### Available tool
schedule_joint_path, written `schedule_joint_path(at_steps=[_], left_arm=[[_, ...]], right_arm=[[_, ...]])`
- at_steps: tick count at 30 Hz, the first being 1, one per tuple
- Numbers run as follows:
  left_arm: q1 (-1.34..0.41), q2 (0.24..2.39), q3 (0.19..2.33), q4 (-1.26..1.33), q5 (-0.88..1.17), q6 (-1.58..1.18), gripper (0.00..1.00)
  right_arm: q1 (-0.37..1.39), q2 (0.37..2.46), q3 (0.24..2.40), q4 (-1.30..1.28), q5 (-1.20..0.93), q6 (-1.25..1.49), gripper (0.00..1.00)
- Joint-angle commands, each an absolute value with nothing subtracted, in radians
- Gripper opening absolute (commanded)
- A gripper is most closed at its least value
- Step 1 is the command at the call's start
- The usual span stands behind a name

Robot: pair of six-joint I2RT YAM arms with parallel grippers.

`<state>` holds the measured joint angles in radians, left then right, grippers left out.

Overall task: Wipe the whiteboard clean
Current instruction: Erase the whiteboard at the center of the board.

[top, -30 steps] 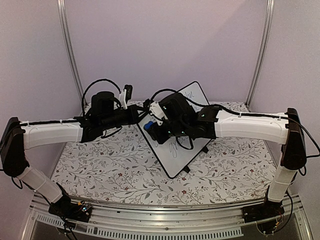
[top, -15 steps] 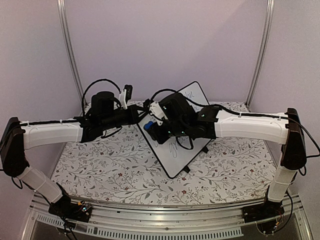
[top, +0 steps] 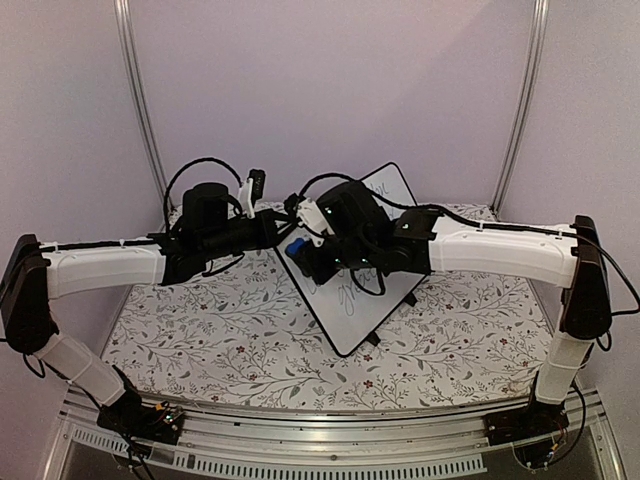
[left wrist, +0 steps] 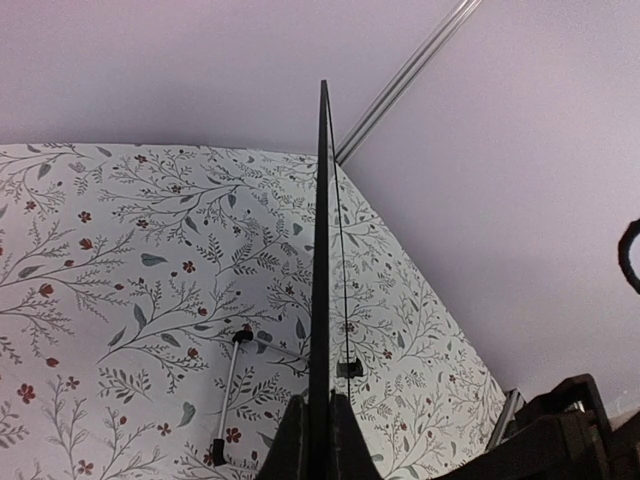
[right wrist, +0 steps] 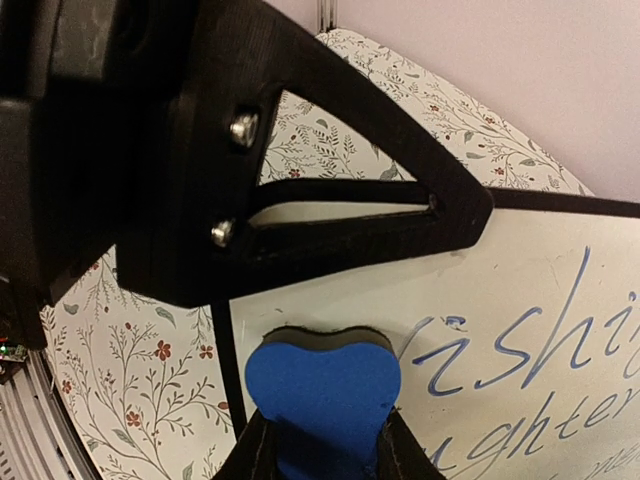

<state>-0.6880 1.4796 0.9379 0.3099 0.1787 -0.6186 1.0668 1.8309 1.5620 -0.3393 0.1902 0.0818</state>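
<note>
Left gripper (left wrist: 318, 440) is clamped on the whiteboard (left wrist: 322, 250) edge, holding it upright. Right gripper (right wrist: 320, 455) squeezes the blue eraser (right wrist: 322, 385), probably touching the board. Wiping step: the next stroke needs to sweep right of the gripper across the writing (right wrist: 520, 340).

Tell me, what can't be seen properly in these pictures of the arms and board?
- Writing on the whiteboard: in the top view the right arm covers most of it; in the right wrist view the picture's edge cuts the words off.
- The board's face: the left wrist view shows it only edge-on, clamped in the left gripper.
- Whether the blue eraser in the right gripper touches the board: its underside is hidden.
</note>
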Motion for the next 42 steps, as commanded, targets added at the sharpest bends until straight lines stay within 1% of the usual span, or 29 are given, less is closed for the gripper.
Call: schedule_joint_path(at_steps=[1,6,17,23,30,33,37,42], left_arm=[[-0.716,1.492,0.924,0.263,0.215,-0.585,0.00],[-0.715,1.488,0.926,0.263,0.221,-0.586,0.00],[-0.717,1.470,0.921,0.265,0.214,-0.587,0.00],[-0.719,1.472,0.922,0.267,0.218,-0.589,0.00],[-0.718,1.469,0.924,0.268,0.226,-0.591,0.00],[-0.717,1.469,0.922,0.268,0.228,-0.593,0.00],[-0.719,1.473,0.923,0.271,0.235,-0.598,0.00],[-0.718,1.473,0.922,0.272,0.241,-0.602,0.00]], right_arm=[[1.069,1.857,1.618,-0.352,0.207,0.053,0.18],[1.069,1.861,1.603,-0.355,0.210,0.050,0.18],[1.069,1.801,1.474,-0.331,0.186,0.101,0.18],[1.069,1.795,1.477,-0.324,0.202,0.099,0.18],[1.069,1.847,1.599,-0.335,0.272,0.049,0.19],[1.068,1.861,1.619,-0.335,0.285,0.022,0.19],[1.068,1.871,1.605,-0.343,0.251,0.011,0.19],[1.068,1.852,1.505,-0.331,0.219,0.045,0.19]])
